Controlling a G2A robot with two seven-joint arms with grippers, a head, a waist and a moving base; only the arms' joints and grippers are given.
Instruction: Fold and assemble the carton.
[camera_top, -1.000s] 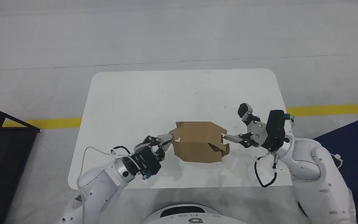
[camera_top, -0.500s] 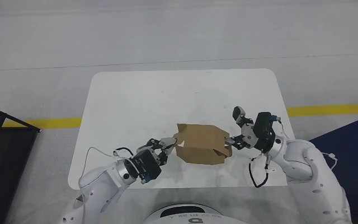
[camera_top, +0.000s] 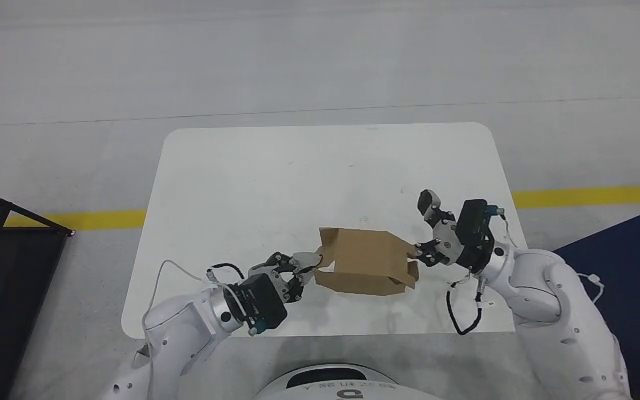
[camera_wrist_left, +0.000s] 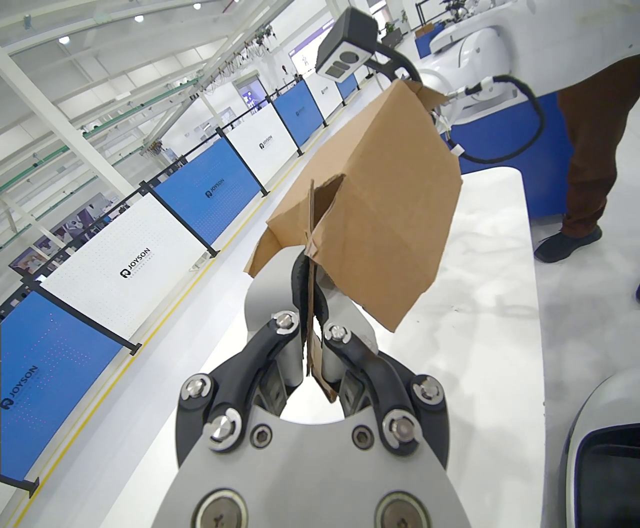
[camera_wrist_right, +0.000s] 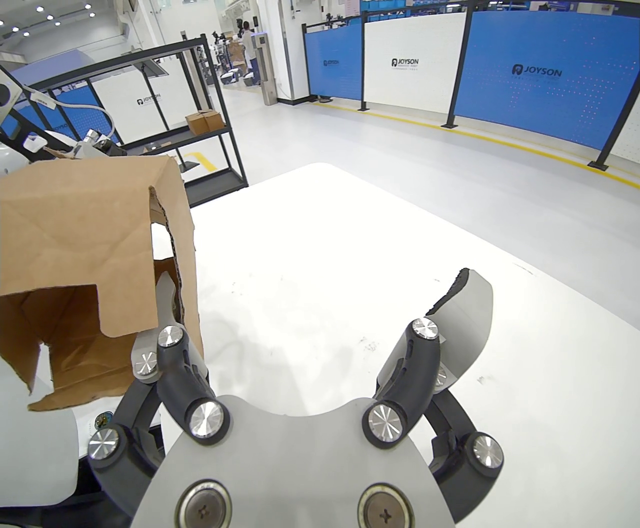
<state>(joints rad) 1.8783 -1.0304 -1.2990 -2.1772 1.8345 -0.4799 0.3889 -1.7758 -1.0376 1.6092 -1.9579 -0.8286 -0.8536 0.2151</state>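
The brown carton (camera_top: 365, 262), partly folded, is over the near middle of the white surface (camera_top: 300, 170), between the two arms. The left gripper (camera_top: 308, 267) is clamped on a flap at one end. At the other end the right gripper (camera_top: 423, 228) is spread wide, one finger against the carton's open flaps, the other free

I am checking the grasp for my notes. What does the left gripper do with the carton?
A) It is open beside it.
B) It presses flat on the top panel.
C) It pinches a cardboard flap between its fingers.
C: the left gripper is shut on a thin flap of the carton.
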